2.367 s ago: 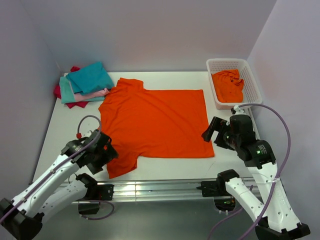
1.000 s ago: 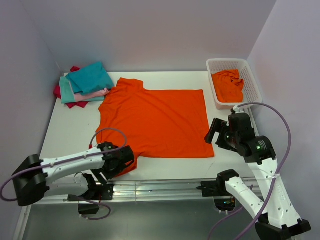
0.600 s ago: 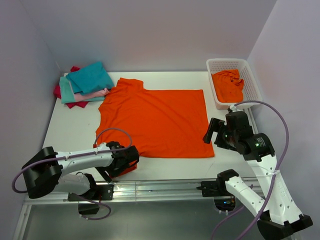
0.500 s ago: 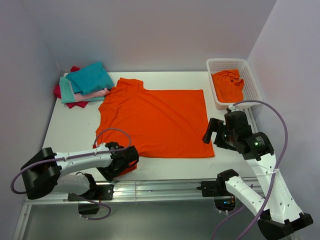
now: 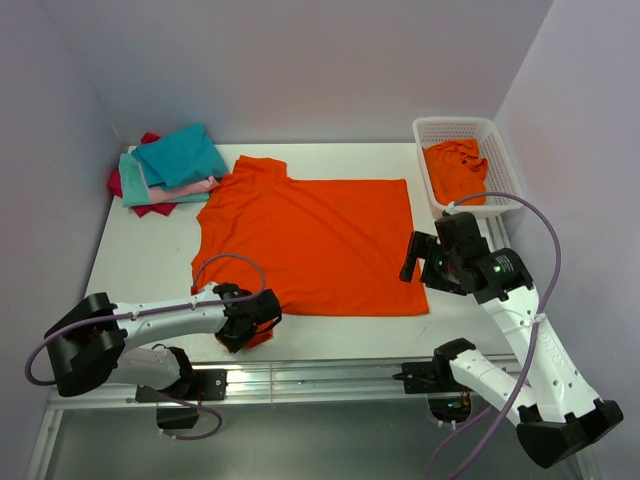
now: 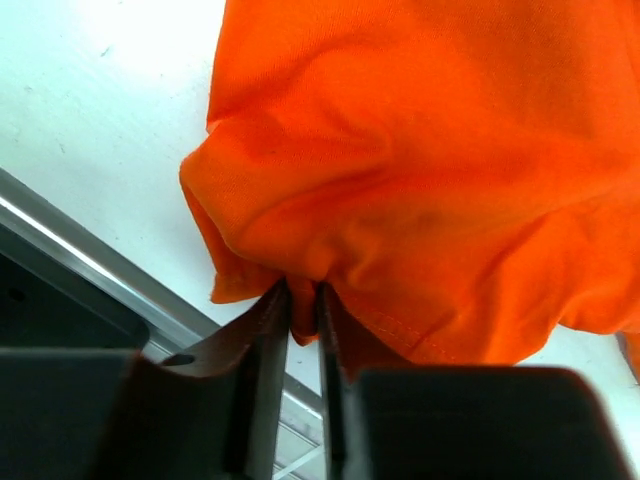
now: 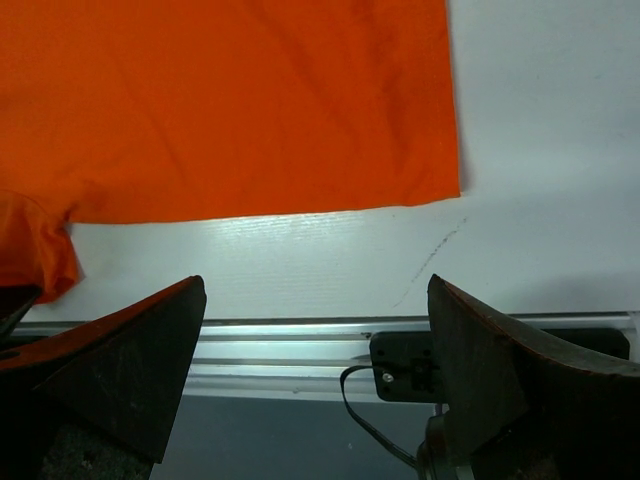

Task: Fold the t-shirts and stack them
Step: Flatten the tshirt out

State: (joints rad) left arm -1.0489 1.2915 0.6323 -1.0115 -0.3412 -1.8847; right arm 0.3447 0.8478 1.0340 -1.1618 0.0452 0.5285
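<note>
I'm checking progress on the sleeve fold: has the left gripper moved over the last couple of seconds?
Yes. The left gripper, shut on the near sleeve of the spread orange t-shirt, has shifted rightward along the table's front rail.

Boxed in on three sides by plain pale walls (image 5: 300,70) (a faint lilac tint). Fitted with a white worktop (image 5: 140,260), edged on the near side by a shiny aluminium rail (image 5: 320,375). Floored in dull grey (image 5: 300,440) below. Lit evenly, with soft shadows only.
</note>
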